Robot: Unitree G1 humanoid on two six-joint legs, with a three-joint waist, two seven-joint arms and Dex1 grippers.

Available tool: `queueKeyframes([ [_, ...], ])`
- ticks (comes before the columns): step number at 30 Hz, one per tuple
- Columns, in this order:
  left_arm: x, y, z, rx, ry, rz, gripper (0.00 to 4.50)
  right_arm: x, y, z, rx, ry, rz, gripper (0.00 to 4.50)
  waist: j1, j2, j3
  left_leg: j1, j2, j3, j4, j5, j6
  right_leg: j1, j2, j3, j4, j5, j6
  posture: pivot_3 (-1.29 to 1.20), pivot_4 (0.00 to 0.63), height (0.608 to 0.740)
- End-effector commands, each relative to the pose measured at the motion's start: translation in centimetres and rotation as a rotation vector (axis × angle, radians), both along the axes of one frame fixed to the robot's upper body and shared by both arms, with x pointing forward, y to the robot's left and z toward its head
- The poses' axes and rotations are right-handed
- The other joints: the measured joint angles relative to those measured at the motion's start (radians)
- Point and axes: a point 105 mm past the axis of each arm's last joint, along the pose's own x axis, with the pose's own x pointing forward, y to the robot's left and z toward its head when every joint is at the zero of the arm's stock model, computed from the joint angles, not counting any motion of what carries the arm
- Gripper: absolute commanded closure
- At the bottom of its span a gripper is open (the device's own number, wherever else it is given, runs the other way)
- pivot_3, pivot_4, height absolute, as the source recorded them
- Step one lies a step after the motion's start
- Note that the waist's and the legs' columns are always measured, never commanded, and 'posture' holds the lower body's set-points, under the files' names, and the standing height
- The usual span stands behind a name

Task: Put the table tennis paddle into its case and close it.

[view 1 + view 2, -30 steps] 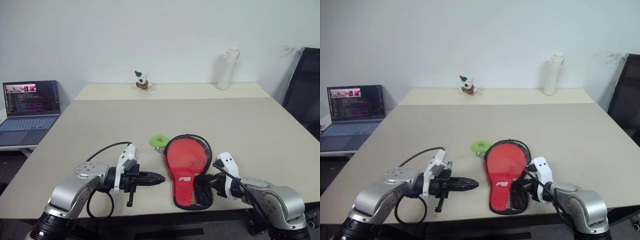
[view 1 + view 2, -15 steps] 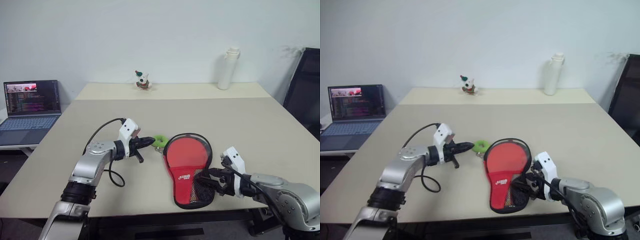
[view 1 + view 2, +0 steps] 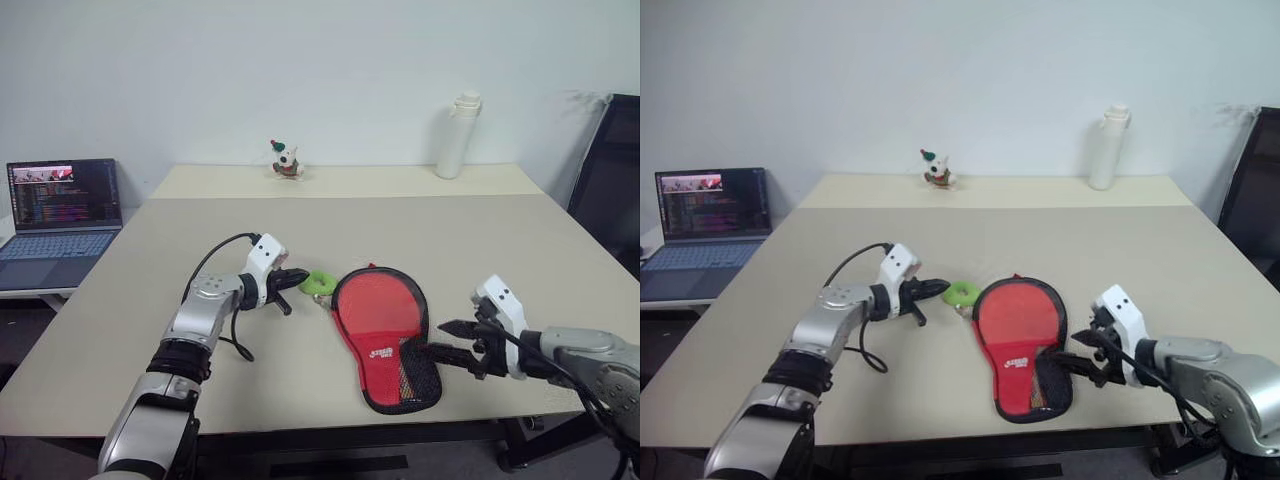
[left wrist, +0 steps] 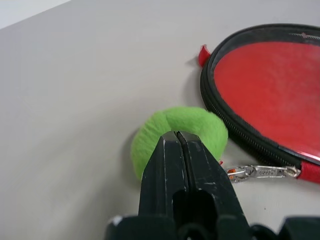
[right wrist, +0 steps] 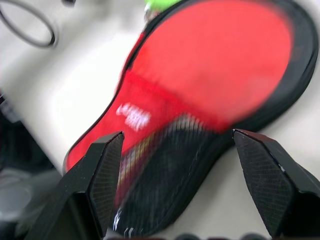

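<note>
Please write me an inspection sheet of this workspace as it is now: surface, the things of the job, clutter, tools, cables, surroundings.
Surface: beige rectangular table, bare in the middle.
Job's things: soft red paddle-shaped zip case with black edge lies flat near the front edge, mesh pocket up; its fluffy green ring charm lies beside it. Whether the zip is shut cannot be told.
Clutter: small white toy figure and tall white bottle at the far edge.
Tools: left tool shut, tips at the green ring; right tool open, beside the case's narrow end, apart from it.
Cables: black cable looping over the left arm.
Surroundings: open laptop left, black chair right, white wall.
</note>
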Motion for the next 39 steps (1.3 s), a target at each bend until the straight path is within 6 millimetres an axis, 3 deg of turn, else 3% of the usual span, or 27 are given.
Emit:
queueKeyframes([
  [1, 0.1, 0.7, 1.2, -0.003, -0.047, 0.009, 4.5, -1.2, 0.7, 1.0, 0.013, -0.026, 0.062, 0.72, 0.0, 0.0, 0.0, 0.0, 0.0, 0.0, 0.0, 0.0, 0.0, 0.0, 0.0, 0.0, 0.0, 0.0, 0.0, 0.0, 0.15, 0.74],
  [3, 0.1, 0.9, 1.2, -0.002, -0.048, 0.012, 4.5, -0.5, 0.6, 0.0, 0.001, -0.032, 0.018, 0.72, 0.001, 0.0, 0.0, 0.0, 0.0, 0.0, 0.0, 0.0, 0.0, 0.0, 0.0, 0.0, 0.0, 0.0, 0.0, 0.0, 0.15, 0.74],
  [7, 0.0, 0.9, 1.4, -0.004, -0.052, 0.009, 4.5, 2.3, -2.0, -2.5, -0.065, -0.031, -0.2, 0.72, 0.001, -0.001, 0.0, 0.0, -0.001, 0.001, 0.0, 0.0, 0.0, 0.0, 0.0, 0.0, 0.0, 0.0, 0.0, 0.0, 0.15, 0.74],
  [10, 0.0, 0.9, 1.4, -0.004, -0.055, 0.008, 4.5, 3.0, -2.9, -3.5, -0.09, -0.038, -0.25, 0.72, 0.002, -0.001, 0.0, 0.0, -0.001, 0.001, 0.0, 0.0, 0.0, 0.0, -0.001, 0.0, 0.0, 0.0, 0.0, 0.0, 0.15, 0.74],
  [14, -0.2, 0.9, 1.3, -0.002, -0.057, 0.002, 4.5, 3.8, -2.8, -4.2, -0.063, -0.034, -0.272, 0.72, 0.0, -0.001, 0.0, 0.0, 0.0, 0.001, 0.0, 0.0, 0.0, 0.0, 0.0, 0.0, 0.0, 0.0, 0.0, 0.0, 0.15, 0.74],
  [18, -0.3, 0.9, 1.4, -0.002, -0.058, -0.003, 4.5, 3.9, -1.3, -4.2, -0.014, -0.029, -0.239, 0.72, -0.001, -0.001, 0.0, 0.0, 0.0, 0.001, 0.0, 0.0, 0.0, 0.0, 0.0, 0.0, 0.0, 0.0, 0.0, 0.0, 0.15, 0.74],
  [21, -0.5, 0.9, 1.5, -0.01, -0.059, -0.013, 4.5, 3.9, -0.1, -3.7, 0.043, -0.026, -0.221, 1.29, -0.001, -0.001, 0.0, 0.0, 0.0, 0.001, 0.0, 0.0, 0.0, 0.0, 0.0, 0.0, 0.0, 0.0, 0.0, 0.0, 0.15, 0.74],
  [30, -1.2, 1.0, 1.5, -0.03, -0.05, -0.042, 4.5, 3.3, -0.7, -4.4, 0.014, 0.014, -0.222, 4.44, 0.0, -0.001, 0.0, 0.0, 0.0, 0.0, 0.0, 0.0, 0.0, 0.0, 0.0, 0.0, 0.0, 0.0, 0.0, 0.0, 0.15, 0.74],
  [39, -1.4, 1.0, 1.2, -0.017, -0.046, -0.052, 4.5, 0.9, 1.1, -6.1, 0.026, 0.121, -0.183, 4.48, -0.001, -0.001, -0.001, 0.0, 0.0, 0.0, 0.0, 0.0, 0.0, 0.0, 0.0, 0.0, 0.0, 0.0, 0.0, 0.0, 0.15, 0.74],
])
